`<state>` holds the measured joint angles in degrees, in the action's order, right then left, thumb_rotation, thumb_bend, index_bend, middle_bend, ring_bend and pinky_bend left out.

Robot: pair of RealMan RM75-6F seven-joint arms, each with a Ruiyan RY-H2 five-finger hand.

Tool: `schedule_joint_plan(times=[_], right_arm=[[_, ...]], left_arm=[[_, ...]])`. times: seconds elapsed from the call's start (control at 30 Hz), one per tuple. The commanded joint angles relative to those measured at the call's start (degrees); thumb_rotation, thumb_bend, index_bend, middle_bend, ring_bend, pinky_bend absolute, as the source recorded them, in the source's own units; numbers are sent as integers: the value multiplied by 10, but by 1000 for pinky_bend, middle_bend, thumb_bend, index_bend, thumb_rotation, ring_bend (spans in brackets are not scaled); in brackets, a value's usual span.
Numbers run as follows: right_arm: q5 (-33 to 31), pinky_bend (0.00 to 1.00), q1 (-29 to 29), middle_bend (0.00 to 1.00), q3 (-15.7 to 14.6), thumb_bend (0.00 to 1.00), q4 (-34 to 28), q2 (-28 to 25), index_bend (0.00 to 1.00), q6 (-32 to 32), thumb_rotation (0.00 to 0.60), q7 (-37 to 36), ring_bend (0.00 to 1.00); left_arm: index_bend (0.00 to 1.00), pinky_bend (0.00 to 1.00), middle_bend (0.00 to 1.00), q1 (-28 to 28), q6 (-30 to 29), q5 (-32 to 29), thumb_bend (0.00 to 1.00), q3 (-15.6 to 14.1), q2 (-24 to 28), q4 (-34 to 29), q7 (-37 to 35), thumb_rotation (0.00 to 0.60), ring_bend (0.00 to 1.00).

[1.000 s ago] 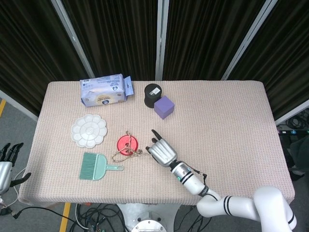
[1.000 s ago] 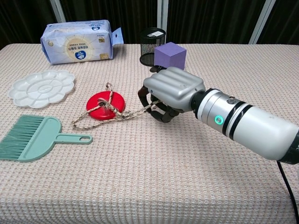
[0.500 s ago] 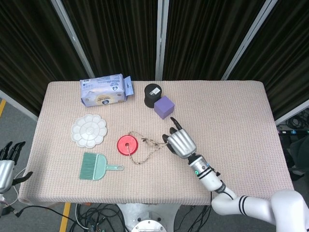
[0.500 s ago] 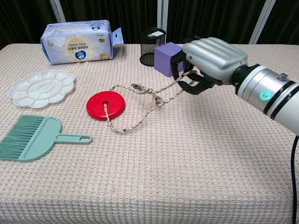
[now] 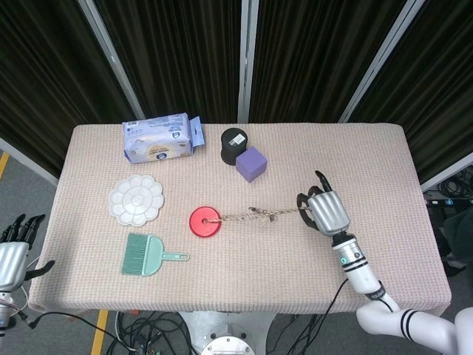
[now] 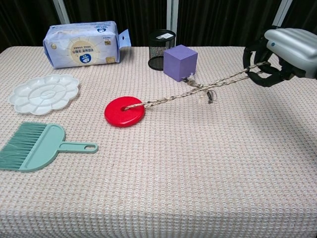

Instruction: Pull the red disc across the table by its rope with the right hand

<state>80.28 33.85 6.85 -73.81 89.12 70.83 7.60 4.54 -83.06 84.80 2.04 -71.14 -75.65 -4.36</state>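
The bench (image 5: pixel 369 155) carries everything, under a woven beige cover. Near its far left corner lies a blue and white wipes pack (image 5: pixel 160 137) on its side. By the far edge, about midway along, stands a black mesh cup (image 5: pixel 233 145); what it holds cannot be told. A purple cube (image 5: pixel 251 163) sits just beside the cup, nearer the front. Toward the left edge lie a white flower-shaped palette (image 5: pixel 136 199) with empty wells and, nearer the front edge, a teal hand brush (image 5: pixel 149 254).

The right hand (image 5: pixel 324 211) hangs over the right half of the bench, fingers curled around the rope (image 5: pixel 260 214), gripping it. The rope runs taut leftward from the hand, down to the red disc (image 5: pixel 205 222), which lies flat near the bench's middle, well apart from the hand. The left hand (image 5: pixel 15 251) hangs off the bench's left front corner, fingers spread, holding nothing.
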Motion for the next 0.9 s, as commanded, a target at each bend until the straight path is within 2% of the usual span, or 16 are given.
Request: schedule_joint_plan(times=[0.03,0.5,0.9], right_arm=[[-7,9,-11,916,4,512,17,-11,1000,2,600,-18,395],[-25,9,-55,917,10,514,68,-46,1000,11,600,-78,395],[-72,9,-85,918,42,516,151,-59,1000,2,600,-127,395]], left_arm=[[75,154,120,1,-1,1,143,0,-1,-4,6,600,13],[75,152,120,4,4,-1,143,-1,2,-18,22,600,13],[75,151,120,7,6,-2,143,-2,5,-28,32,600,13]])
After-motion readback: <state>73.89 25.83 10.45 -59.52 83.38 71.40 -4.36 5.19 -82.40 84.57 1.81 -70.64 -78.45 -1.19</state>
